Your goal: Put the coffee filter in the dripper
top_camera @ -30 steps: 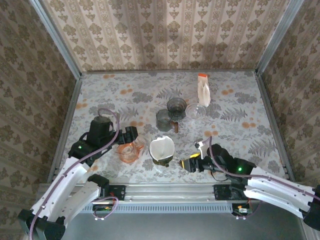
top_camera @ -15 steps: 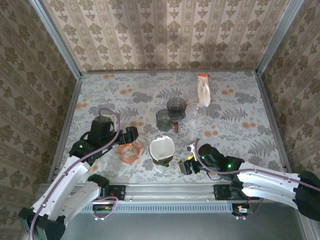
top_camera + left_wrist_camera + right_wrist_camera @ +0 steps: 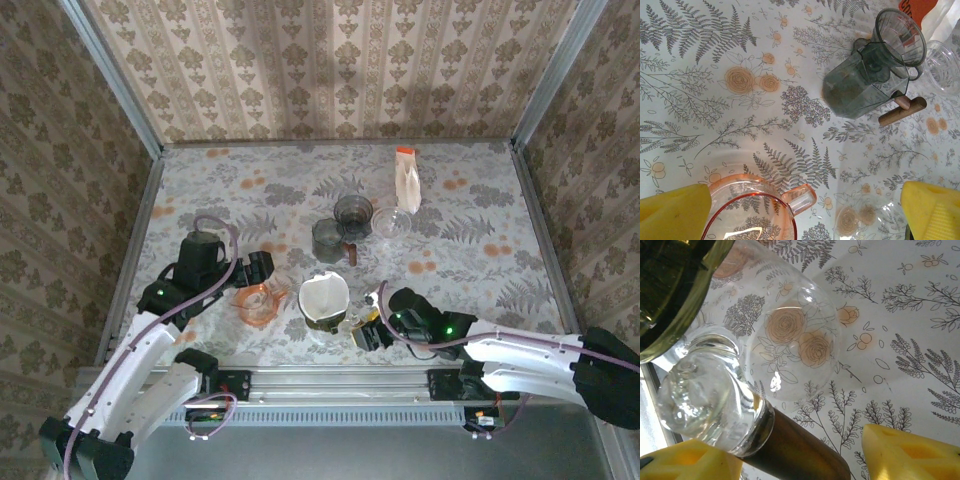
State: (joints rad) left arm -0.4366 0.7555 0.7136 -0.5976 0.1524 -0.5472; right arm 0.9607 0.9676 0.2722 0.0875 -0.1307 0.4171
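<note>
Two grippers: both mine, the right one low over the flowered table (image 3: pixel 480 280) at its near edge, the left one higher and further in.
Left gripper (image 3: pixel 258 272): my fingers are spread as wide as they go. In the left wrist view one yellow pad (image 3: pixel 670 212) sits at each bottom corner, with nothing pinched.
Under my left fingers: a pink glass cup (image 3: pixel 752 217) stands upright on the table, its small lug handle pointing into the gap between the pads. It is touching neither pad that I can see.
Right gripper (image 3: pixel 362 330): it lies close to the table, just right of the dripper (image 3: pixel 322 318), nose toward it.
Right fingers: spread, not pressed. The dripper's handle (image 3: pixel 800 452), a brown collar with a clear glass knob, runs between my two yellow pads (image 3: pixel 910 455), with a sliver of table showing beside the right one.
Coffee filter (image 3: pixel 323 294): white and opened out, it sits inside the dark dripper at the front middle of the table, between my two grippers.
Dripper up close: its olive glass wall (image 3: pixel 670 285) fills the upper left corner of the right wrist view.
Further back: a grey glass vessel (image 3: pixel 855 85) with a wooden peg, a smoked cone (image 3: pixel 900 37) touching it, a clear cup (image 3: pixel 392 222) just beside those, and an orange-topped packet (image 3: pixel 407 180) behind.
</note>
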